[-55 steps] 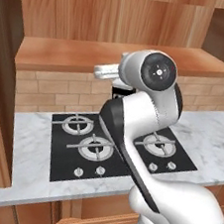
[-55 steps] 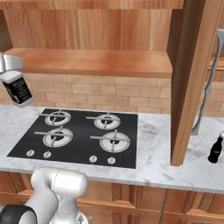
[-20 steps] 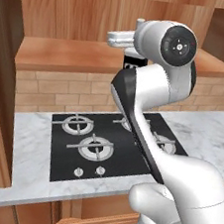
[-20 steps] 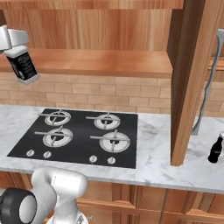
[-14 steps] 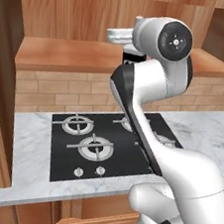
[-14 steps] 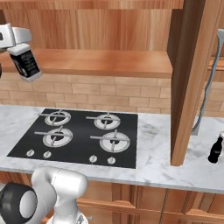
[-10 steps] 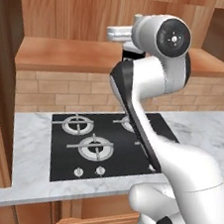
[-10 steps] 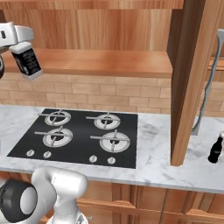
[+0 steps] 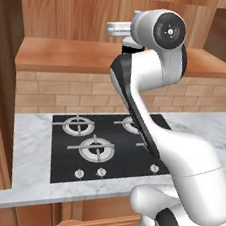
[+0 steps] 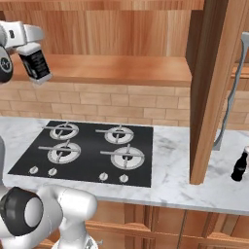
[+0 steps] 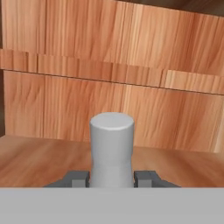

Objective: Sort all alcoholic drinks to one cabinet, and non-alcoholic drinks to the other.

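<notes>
tool (image 11: 112,177) clamped on the neck of the square clear bottle (image 10: 35,63), grey cap facing the hand camera, fingers (image 11: 78,178) pressing either side. the bottle hangs tilted in the air, up at the front edge of the wooden shelf (image 10: 121,68), above the left end of the hob (image 10: 85,151). small black bottle (image 10: 239,167) stands at the desk's (image 10: 182,182) right end, past the wooden post (image 10: 211,92)

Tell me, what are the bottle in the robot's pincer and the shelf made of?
The square bottle looks like clear glass, from its see-through edges, with a matte black label and a dull grey cap. The cabinet shelf looks like smooth reddish-brown wood, from its grain lines.
</notes>
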